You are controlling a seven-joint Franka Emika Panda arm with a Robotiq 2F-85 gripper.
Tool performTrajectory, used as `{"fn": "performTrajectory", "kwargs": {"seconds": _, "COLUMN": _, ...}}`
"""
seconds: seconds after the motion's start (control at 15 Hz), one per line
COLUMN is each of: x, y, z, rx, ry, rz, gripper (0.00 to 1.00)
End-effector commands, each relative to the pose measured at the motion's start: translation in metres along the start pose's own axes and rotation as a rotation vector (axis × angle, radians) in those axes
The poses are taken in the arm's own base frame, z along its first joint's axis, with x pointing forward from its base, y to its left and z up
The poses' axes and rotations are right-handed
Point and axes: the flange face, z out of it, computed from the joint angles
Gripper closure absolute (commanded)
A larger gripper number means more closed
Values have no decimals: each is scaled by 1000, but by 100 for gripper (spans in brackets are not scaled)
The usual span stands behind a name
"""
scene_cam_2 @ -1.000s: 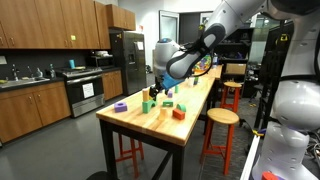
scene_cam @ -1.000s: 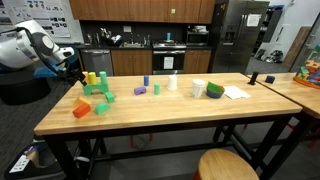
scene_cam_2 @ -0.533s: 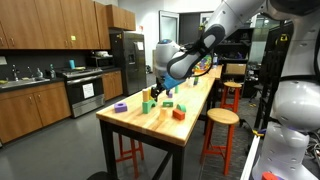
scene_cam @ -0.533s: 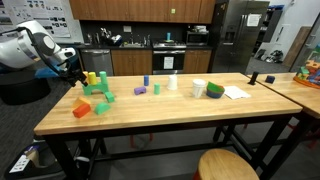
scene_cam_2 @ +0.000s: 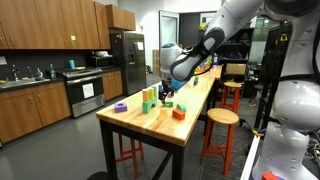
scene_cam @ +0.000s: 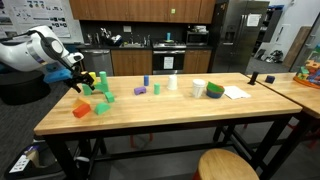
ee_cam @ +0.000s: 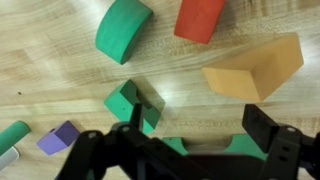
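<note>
Kitchen-lab scene with a long light wooden table (scene_cam: 170, 120) scattered with toy blocks. At one end of the table, a black two-fingered robot hand (scene_cam: 80, 82), released, jaws spread wide, grasping nothing, hovering low over the blocks.

In the wrist view, right below the hand and beside one black finger (ee_cam: 135, 120), a small green wooden arch block (ee_cam: 130, 98) resting on the table; contact with the finger impossible to tell. Farther out, a green half-round block (ee_cam: 124, 28), a red block (ee_cam: 200, 18) and an orange wedge-like block (ee_cam: 255, 68), each apart from the others. Off to the side, a purple block (ee_cam: 62, 137) near a green cylinder (ee_cam: 12, 135).
</note>
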Motion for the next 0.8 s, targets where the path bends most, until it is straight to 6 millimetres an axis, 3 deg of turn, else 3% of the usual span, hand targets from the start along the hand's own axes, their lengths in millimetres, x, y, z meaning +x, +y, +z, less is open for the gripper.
{"fn": "performTrajectory", "kwargs": {"seconds": 0.0, "x": -3, "y": 10, "z": 6, "rx": 5, "ry": 1, "rz": -91, "gripper": 0}}
{"fn": "performTrajectory", "kwargs": {"seconds": 0.47, "x": 7, "y": 16, "z": 26, "rx": 77, "ry": 44, "rz": -151, "gripper": 0}}
{"fn": "performTrajectory", "kwargs": {"seconds": 0.73, "x": 13, "y": 29, "z": 45, "rx": 63, "ry": 27, "rz": -129, "gripper": 0}}
